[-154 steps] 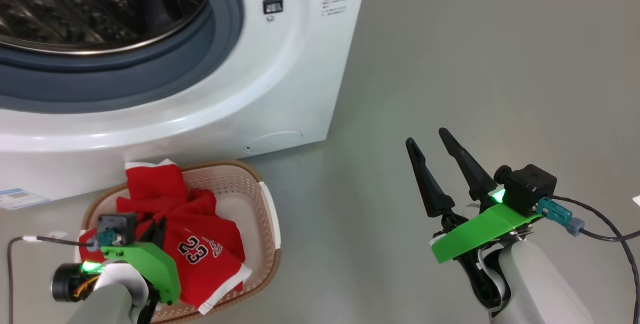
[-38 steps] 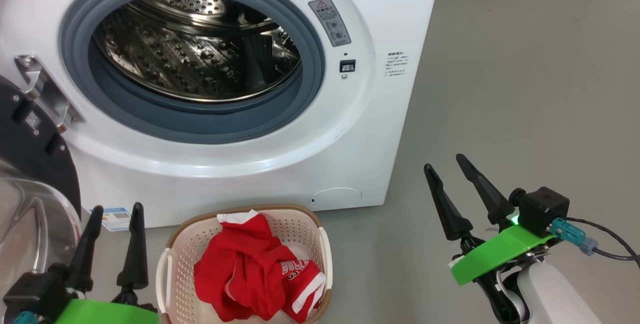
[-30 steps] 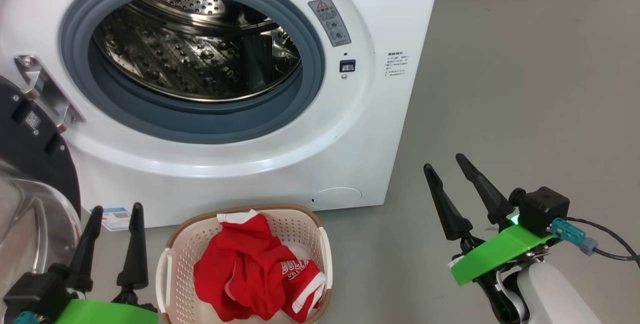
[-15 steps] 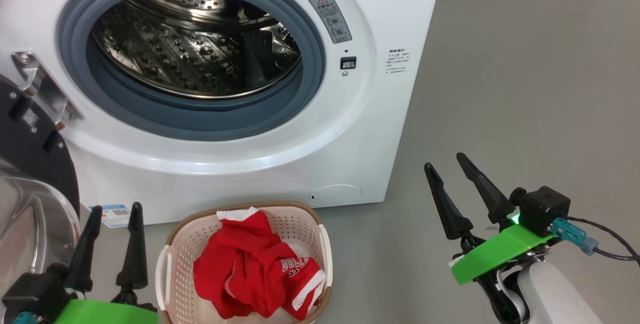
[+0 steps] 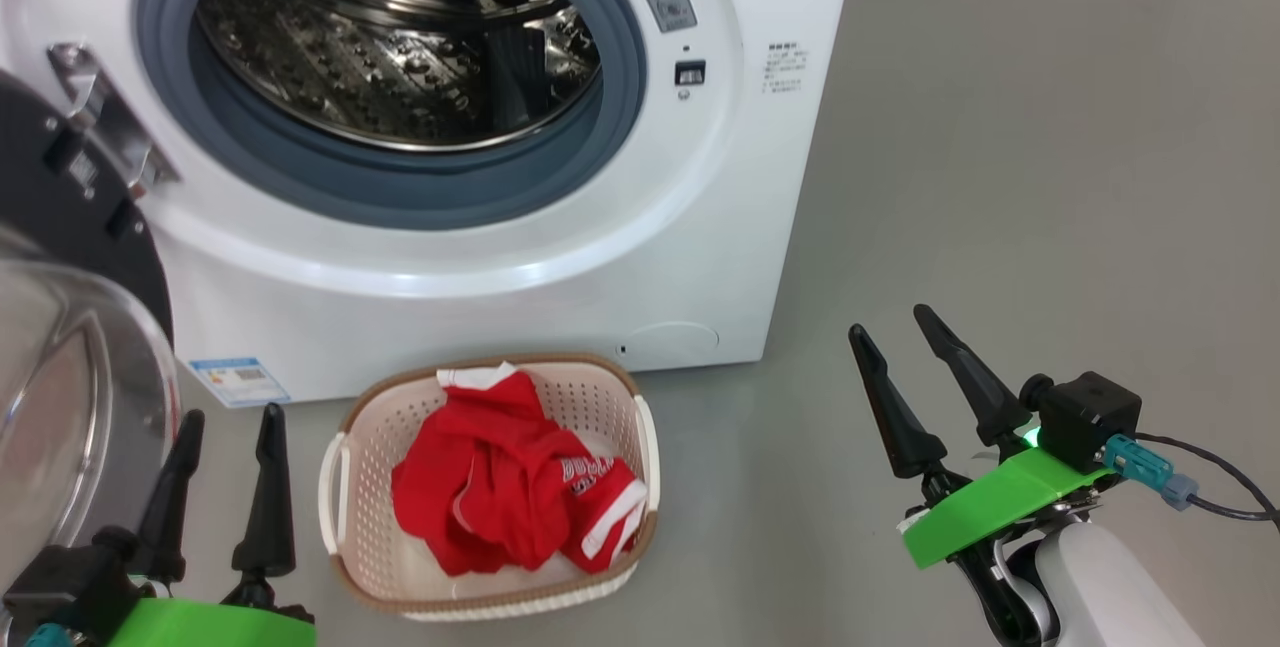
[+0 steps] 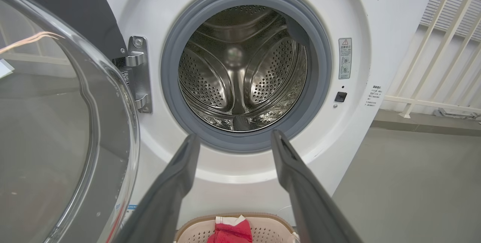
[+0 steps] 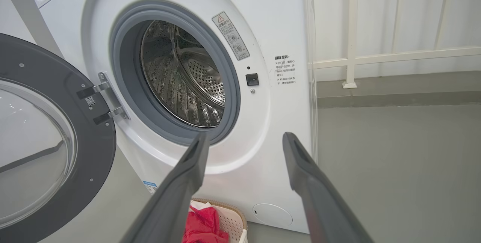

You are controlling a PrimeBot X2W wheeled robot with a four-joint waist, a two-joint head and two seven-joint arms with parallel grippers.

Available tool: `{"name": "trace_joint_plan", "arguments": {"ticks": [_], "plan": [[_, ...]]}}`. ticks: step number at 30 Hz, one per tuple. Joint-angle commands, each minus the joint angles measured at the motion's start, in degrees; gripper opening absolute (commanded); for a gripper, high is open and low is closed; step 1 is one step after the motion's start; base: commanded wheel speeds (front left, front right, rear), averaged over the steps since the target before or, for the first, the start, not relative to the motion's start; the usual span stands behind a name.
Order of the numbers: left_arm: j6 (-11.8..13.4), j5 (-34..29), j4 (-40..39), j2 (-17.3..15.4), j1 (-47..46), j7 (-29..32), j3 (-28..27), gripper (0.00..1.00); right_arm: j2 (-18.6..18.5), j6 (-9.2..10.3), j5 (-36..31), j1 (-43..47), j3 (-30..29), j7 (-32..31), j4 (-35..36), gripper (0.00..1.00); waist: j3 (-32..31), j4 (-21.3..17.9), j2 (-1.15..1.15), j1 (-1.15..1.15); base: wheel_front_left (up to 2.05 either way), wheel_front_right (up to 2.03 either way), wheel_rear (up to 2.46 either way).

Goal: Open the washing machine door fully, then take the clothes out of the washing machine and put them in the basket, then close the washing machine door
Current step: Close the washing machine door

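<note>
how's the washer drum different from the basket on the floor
The drum is shiny steel and round; the basket is cream plastic with a brown rim, a rounded rectangle. The drum looks empty; the basket holds the red clothes. The drum opens to the front; the basket opens upward, sitting on the floor. Both have perforated walls.

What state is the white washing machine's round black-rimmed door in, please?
Open: the round black-rimmed glass door is swung out on its hinge, leaving the perforated steel drum exposed.
</note>
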State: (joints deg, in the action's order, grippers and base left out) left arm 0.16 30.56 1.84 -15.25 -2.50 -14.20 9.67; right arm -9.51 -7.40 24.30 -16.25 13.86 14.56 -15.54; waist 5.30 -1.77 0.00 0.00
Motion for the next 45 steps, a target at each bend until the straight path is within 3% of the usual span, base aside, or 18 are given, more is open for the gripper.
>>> {"name": "trace_joint_plan", "arguments": {"ticks": [1, 32, 45], "plan": [[-0.38, 0.22, -1.42, -1.31, -0.99, -0.53, -2.04, 1.00, 0.12, -0.09, -0.22, 0.58, 0.87, 0.44, 1.58, 1.00, 0.01, 0.05, 0.00, 0.00, -1.39, 1.39, 0.00], [-0.12, 0.28, -1.08, -1.50, -1.07, -0.63, -1.15, 1.00, 0.09, -0.09, -0.11, 0.75, 1.03, 0.44, 1.29, 1.00, -0.20, 1.03, 0.00, 0.00, -0.21, 0.21, 0.00], [0.32, 0.10, -0.54, -1.26, -0.70, -0.68, -0.95, 1.00, -0.25, -0.09, 0.12, 0.98, 1.79, 0.44, 0.88, 1.00, -1.07, 6.26, 0.00, 0.00, 0.00, 0.00, 0.00]]}}
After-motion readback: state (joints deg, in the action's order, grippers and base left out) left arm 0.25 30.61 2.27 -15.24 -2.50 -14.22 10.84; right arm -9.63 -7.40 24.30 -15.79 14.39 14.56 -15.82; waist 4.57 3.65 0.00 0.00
